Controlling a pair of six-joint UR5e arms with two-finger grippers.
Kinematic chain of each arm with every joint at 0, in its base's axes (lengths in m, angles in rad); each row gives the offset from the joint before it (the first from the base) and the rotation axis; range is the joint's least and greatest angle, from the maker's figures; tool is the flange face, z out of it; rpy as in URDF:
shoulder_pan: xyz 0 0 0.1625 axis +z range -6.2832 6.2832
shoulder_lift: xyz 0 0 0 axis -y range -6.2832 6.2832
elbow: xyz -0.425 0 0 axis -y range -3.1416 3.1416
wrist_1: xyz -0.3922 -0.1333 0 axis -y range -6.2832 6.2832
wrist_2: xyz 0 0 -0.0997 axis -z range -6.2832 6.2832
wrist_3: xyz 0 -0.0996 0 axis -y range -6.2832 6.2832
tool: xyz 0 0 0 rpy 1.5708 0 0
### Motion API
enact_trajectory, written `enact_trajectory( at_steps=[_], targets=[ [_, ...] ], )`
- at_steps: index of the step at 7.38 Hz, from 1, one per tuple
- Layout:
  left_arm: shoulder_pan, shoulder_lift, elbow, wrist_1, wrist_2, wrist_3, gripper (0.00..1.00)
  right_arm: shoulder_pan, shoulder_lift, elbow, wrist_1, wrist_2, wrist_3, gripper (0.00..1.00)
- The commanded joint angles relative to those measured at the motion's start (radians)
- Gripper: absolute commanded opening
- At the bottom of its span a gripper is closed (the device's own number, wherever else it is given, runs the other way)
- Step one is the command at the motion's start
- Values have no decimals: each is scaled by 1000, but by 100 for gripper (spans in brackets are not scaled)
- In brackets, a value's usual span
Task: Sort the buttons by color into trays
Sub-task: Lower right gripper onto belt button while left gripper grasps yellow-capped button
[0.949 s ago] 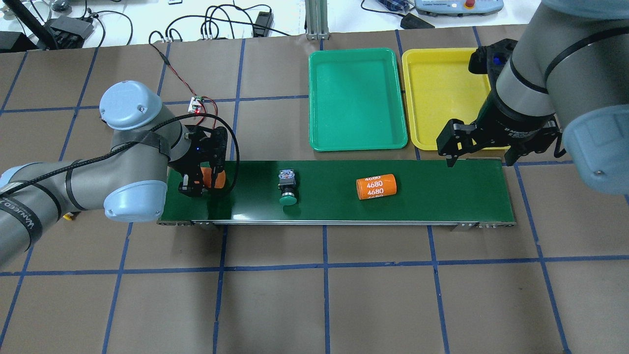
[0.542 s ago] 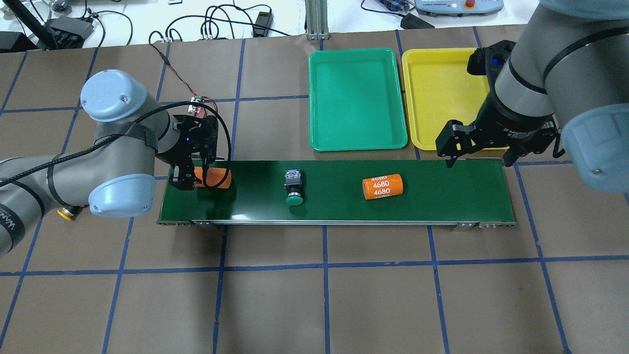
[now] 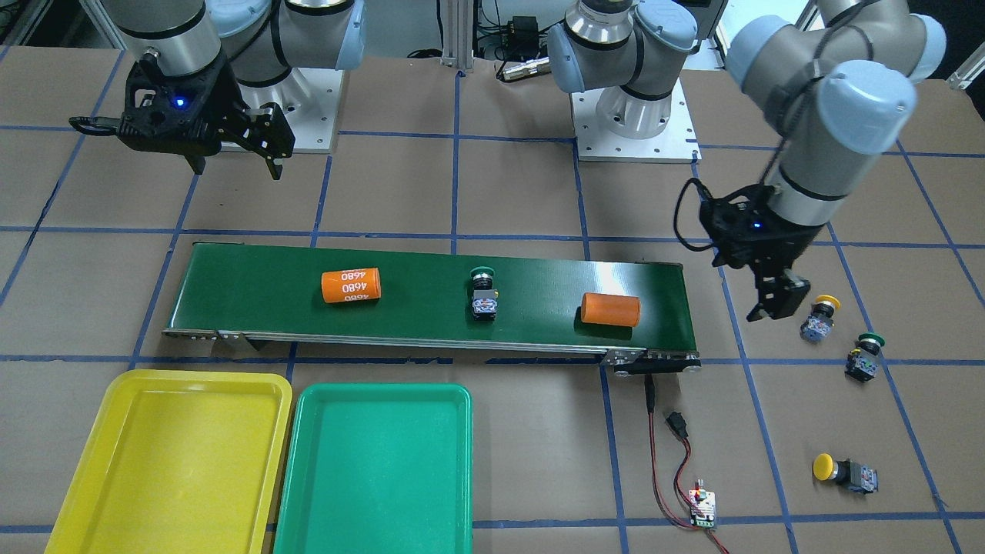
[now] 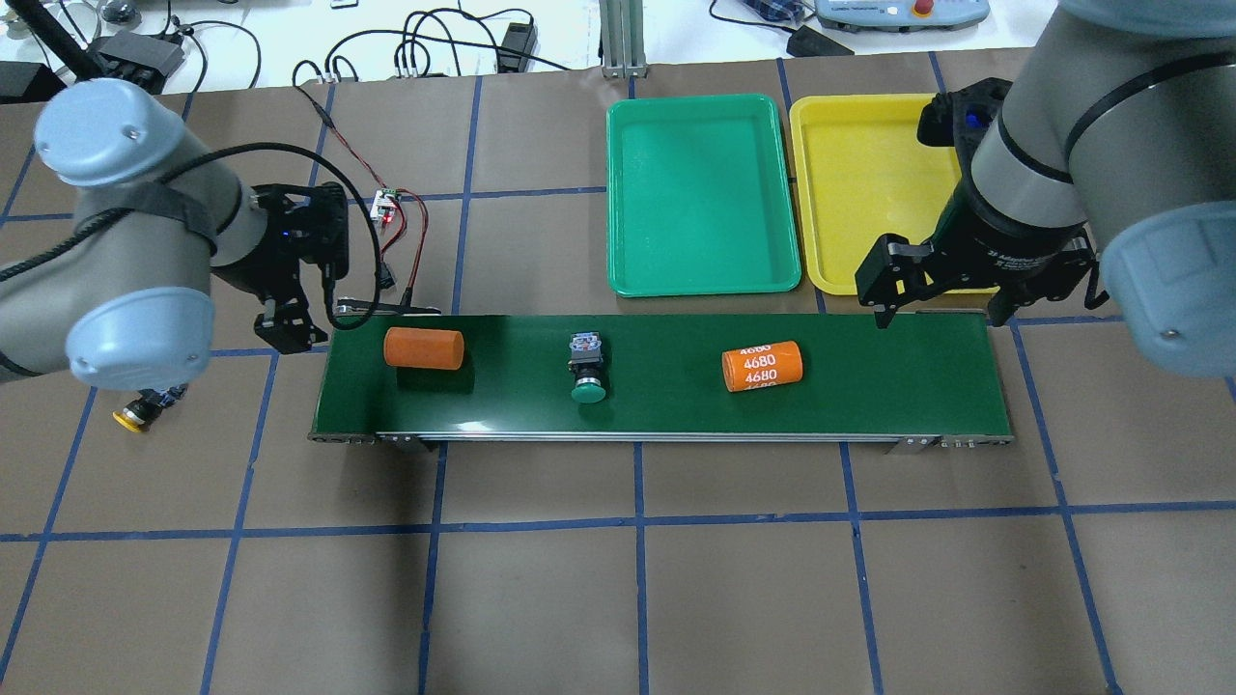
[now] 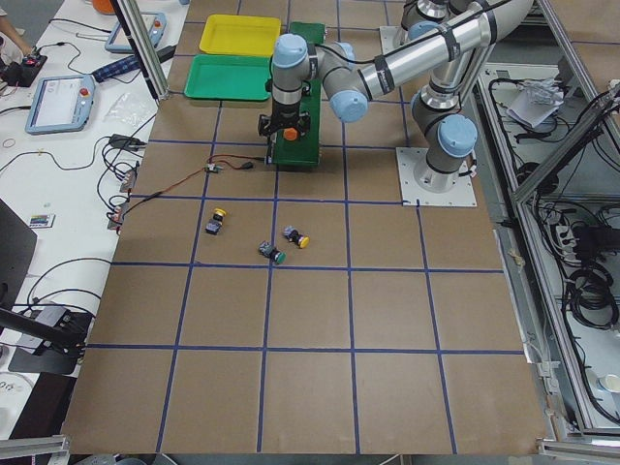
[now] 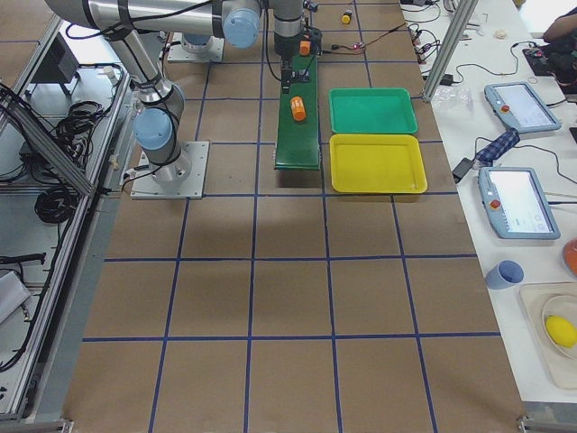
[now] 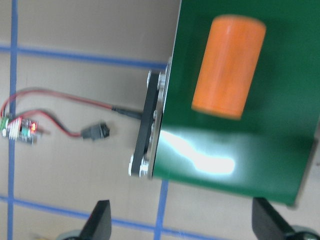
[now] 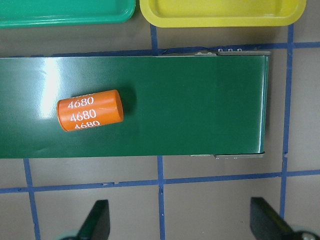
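Since half a second ago my left end effector (image 4: 290,333) has pulled back off the belt (image 4: 869,386). It now hangs over the bare worktop (image 4: 628,579) at the left of the overhead frame. Its fingers are spread wide, and the wrist view shows nothing between them.

Three buttons sit on the worktop out there, mostly hidden under that arm from overhead. The front-facing view shows them at its right side. The upper yellow button (image 3: 818,318) is just beside the end effector but not touching it. The loose green button (image 3: 863,360) lies a little further out, and the lower yellow button (image 3: 843,472) is well apart, towards the lower right of that frame.

On the belt, the plain orange cylinder (image 4: 423,348) that the left end effector was over now lies free at the left end. The belt button (image 4: 587,372), green cap towards the bottom of the overhead frame, lies on its side near the middle. The cylinder marked 4680 (image 4: 763,366) is right of centre. Both of these have drifted slightly rightward.

The green tray (image 4: 700,193) and the yellow tray (image 4: 869,183), upper right of centre, hold nothing.

My right end effector (image 4: 941,311) has not budged. It hovers at the belt's right end with its fingers wide apart and empty.

I judge the sorting not yet begun, with all four buttons still to be placed.
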Motion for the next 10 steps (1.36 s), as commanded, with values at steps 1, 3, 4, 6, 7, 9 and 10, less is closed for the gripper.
enact_trajectory(
  at_steps=[1,3,4,6,7,9,10],
  targets=[
    [250,-101,40,-19,-98,-27,100,0,2,0,-5,-3,-1,100],
    [262,-238,117,-16,-89,-272,100,2,10,-2,-7,-1,-12,100],
    [262,-283,124,-8,-81,-424,100,2,37,-2,-10,0,-1,100],
    [262,-339,114,103,-55,-420,100,3,85,0,-83,5,-3,100],
    [262,-350,112,105,-7,-420,100,23,105,-2,-85,9,-1,100],
    [266,-358,63,117,52,-421,100,99,159,-2,-158,6,11,100],
    [266,-360,57,117,66,-421,100,139,186,-2,-188,6,64,100]
  ],
)
